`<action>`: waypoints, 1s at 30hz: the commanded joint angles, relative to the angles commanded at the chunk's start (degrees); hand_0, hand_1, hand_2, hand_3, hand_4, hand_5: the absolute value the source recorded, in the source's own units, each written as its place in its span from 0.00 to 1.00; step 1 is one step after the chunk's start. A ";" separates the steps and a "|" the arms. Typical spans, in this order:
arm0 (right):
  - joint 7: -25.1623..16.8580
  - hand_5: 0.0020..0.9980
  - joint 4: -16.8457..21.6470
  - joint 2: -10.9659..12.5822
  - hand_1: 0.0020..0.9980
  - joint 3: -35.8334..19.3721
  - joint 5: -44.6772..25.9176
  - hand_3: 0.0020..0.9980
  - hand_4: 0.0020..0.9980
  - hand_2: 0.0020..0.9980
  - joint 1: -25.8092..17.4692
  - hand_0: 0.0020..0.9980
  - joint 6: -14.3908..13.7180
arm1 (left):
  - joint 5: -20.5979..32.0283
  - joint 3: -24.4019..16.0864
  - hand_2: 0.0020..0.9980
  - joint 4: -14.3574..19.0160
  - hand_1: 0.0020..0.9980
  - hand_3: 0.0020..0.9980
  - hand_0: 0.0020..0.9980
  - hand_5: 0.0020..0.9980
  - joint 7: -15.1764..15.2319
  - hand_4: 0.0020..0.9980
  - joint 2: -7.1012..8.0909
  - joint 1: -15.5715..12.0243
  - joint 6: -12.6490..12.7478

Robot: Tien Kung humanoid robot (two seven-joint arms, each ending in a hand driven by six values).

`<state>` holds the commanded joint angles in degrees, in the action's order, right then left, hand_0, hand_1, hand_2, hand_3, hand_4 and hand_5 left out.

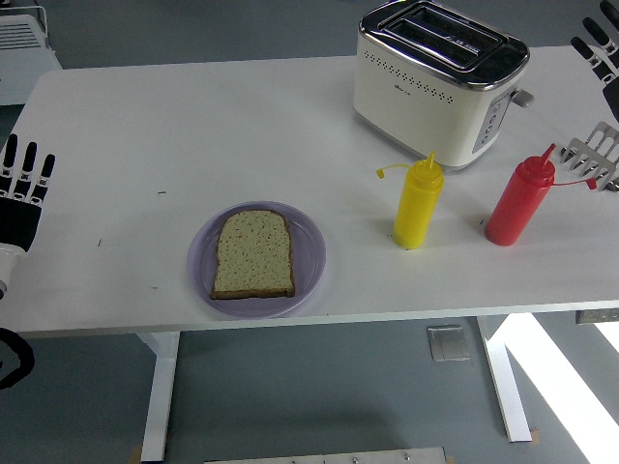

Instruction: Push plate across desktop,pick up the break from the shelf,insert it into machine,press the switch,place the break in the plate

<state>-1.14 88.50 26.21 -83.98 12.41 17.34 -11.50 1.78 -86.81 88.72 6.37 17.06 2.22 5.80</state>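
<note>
Lilac plastic plate (311, 253) sits near the table's (145, 135) front edge, w/ the bread slice (253, 253) lying flat on it, inside the rim, touching nothing else. I'd judge that's the end state: bread's on the plate, so the job looks done or nearly so. Slice's long axis runs roughly near-to-far, rounded top pointing away from me toward the far side, flat bottom crust toward the near edge, tilted only a hair. My left hand (21, 198) hangs at the left edge of the table, fingers straight and spread, pointing away from me, holding nothing, well apart from the plate. My right hand (602, 50) only pokes in at the top right corner; the few fingertips visible look extended, not wrapped on anything, but most of it is out of frame. Toaster (435, 82) is at the far right, both slots empty as far as I can see, lever side facing right. Yellow squeeze bottle (418, 205) and red one (520, 203) stand upright in front of it, w/ the wire rack (597, 155) at the right edge, empty.
</note>
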 joint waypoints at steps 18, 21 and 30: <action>1.16 0.51 0.70 -2.74 0.70 -2.69 -1.18 0.67 0.79 0.68 -5.79 0.76 1.05 | 2.13 -0.55 0.68 0.07 0.74 0.72 0.81 1.00 -1.51 0.76 -0.15 -0.55 -0.73; 1.26 0.51 0.69 -3.03 0.70 -2.95 -1.18 0.67 0.79 0.68 -6.12 0.76 1.08 | 2.13 -0.61 0.68 0.08 0.74 0.72 0.81 1.00 -1.60 0.76 -0.17 -0.61 -0.76; 1.33 0.50 0.68 -3.17 0.70 -3.38 -0.87 0.67 0.78 0.68 -6.63 0.76 1.04 | 2.03 -0.45 0.68 0.33 0.73 0.71 0.81 1.00 -1.69 0.76 -0.08 -0.60 -0.68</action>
<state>0.19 89.18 23.04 -87.36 11.54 10.72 -10.46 3.81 -87.26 89.05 4.68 16.99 1.61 5.12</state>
